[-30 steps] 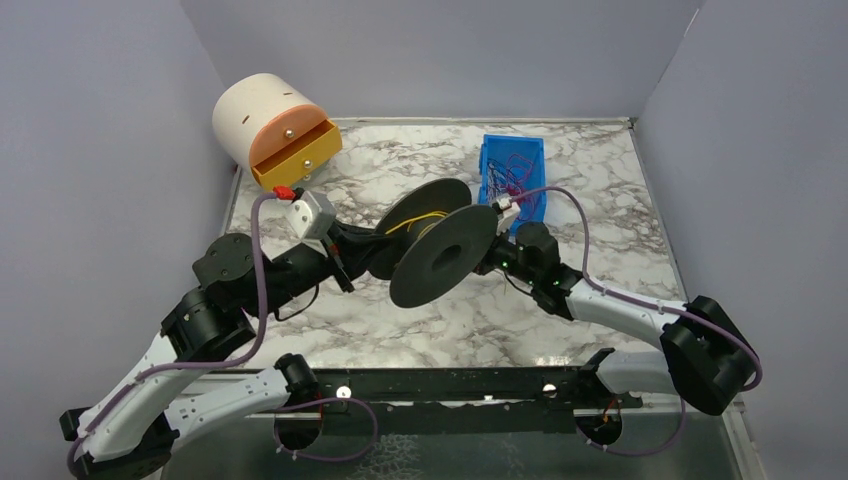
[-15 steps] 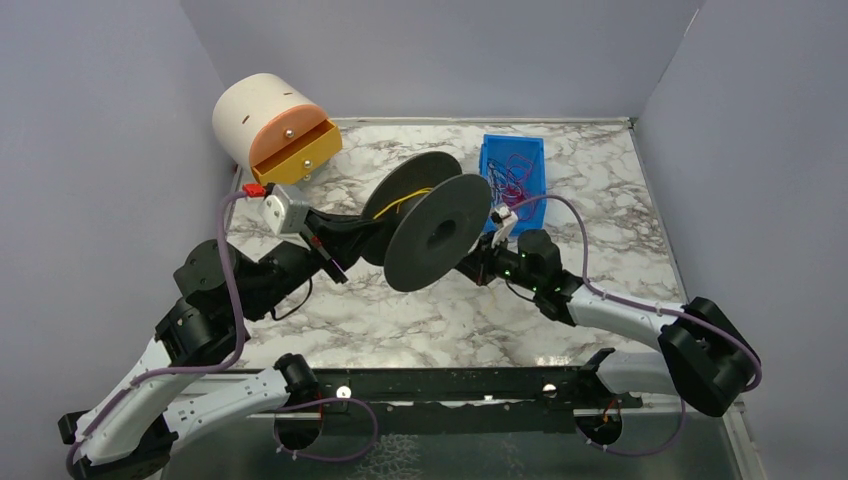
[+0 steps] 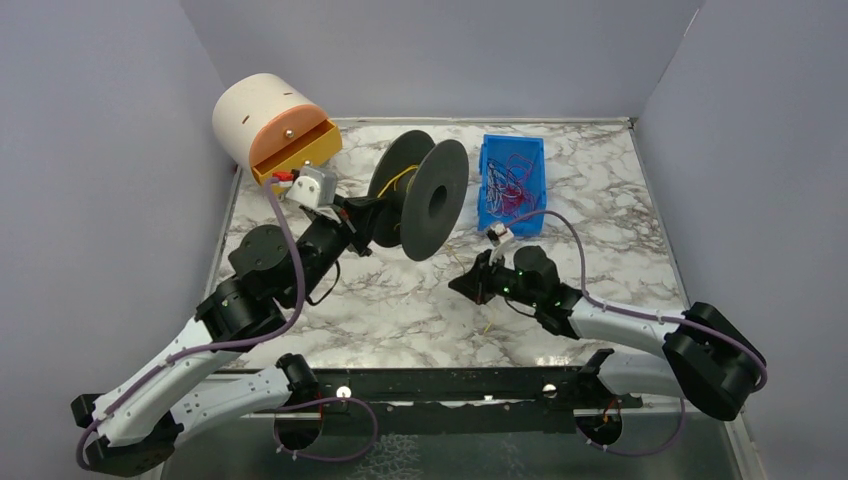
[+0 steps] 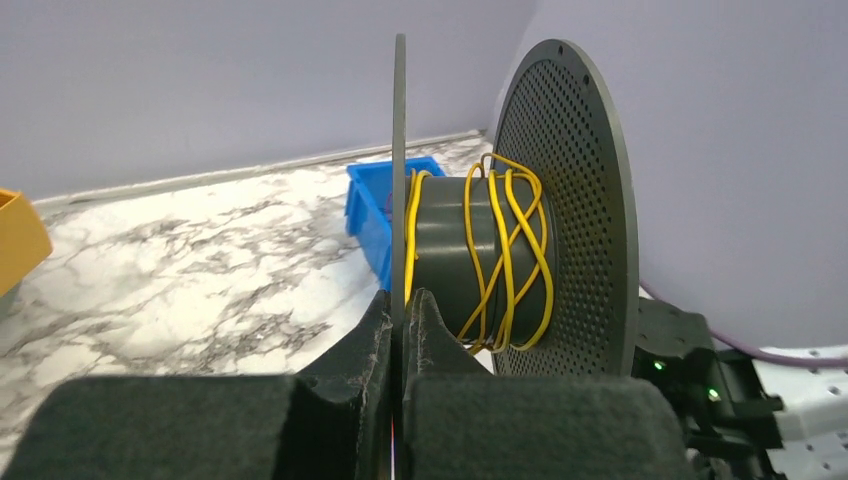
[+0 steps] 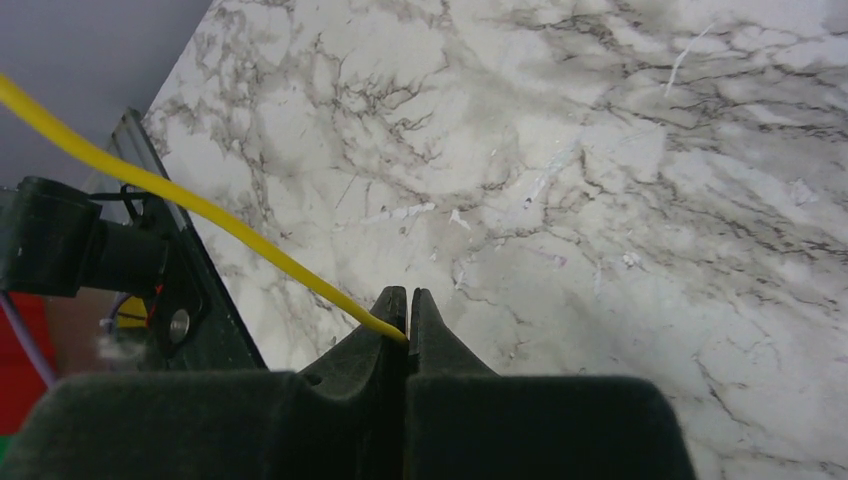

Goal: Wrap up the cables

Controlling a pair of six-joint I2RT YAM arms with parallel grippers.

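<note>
A black spool (image 3: 430, 200) with two round flanges stands on edge, held above the marble table. Yellow cable (image 4: 500, 250) is wound in loose turns on its hub. My left gripper (image 3: 372, 215) is shut on the rim of the spool's thin flange (image 4: 399, 150), seen edge-on in the left wrist view between the fingertips (image 4: 400, 297). My right gripper (image 3: 462, 285) is low over the table, in front of the spool and apart from it. It is shut on the yellow cable (image 5: 200, 205), which runs up and left from its fingertips (image 5: 408, 295).
A blue bin (image 3: 512, 180) of tangled coloured wires sits behind the right arm. A cream cylinder with an open orange drawer (image 3: 290, 150) stands at the back left. A black rail (image 3: 450, 385) runs along the near edge. Grey walls close in three sides.
My left arm has carried the spool back and to the left and turned it more upright. My right gripper has drawn away from the spool toward the near side, holding the cable.
</note>
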